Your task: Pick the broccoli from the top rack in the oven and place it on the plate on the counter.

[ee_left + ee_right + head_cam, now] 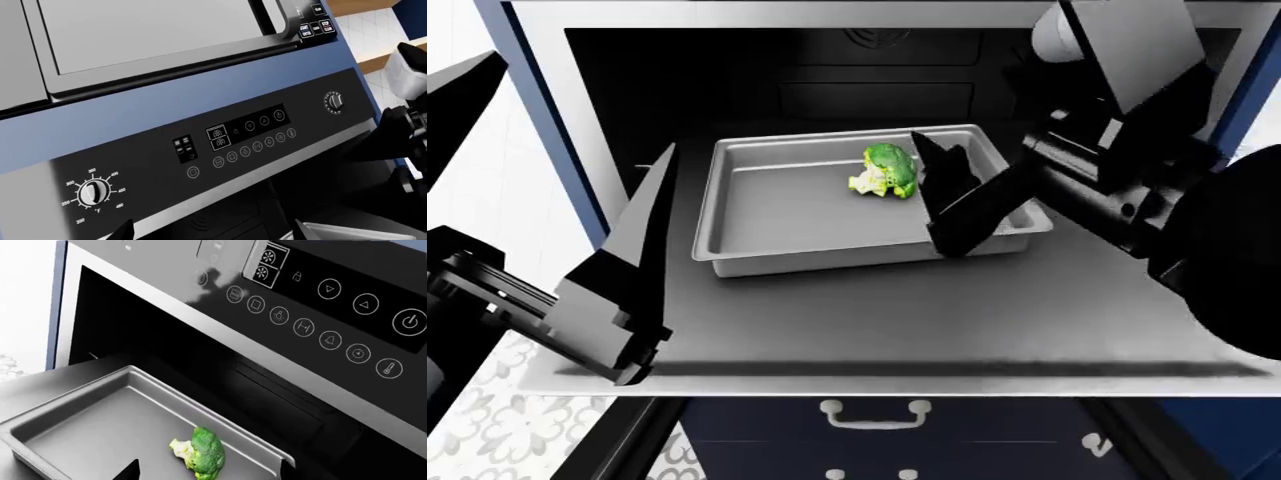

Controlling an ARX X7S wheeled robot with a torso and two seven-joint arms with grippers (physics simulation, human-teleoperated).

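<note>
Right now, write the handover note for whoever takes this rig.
Left claw: open, empty, at the pulled-out top rack's left side.
Right claw: open, empty, over the baking tray's right end, beside the broccoli.
Broccoli lies in the tray on the rack, ungrasped.
The plate is not in view.
Done: oven open, rack out.
Left: grasp the broccoli, carry it to the plate.

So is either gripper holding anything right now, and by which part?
Nothing is held. The broccoli lies free in the tray, beside the right gripper.
</note>
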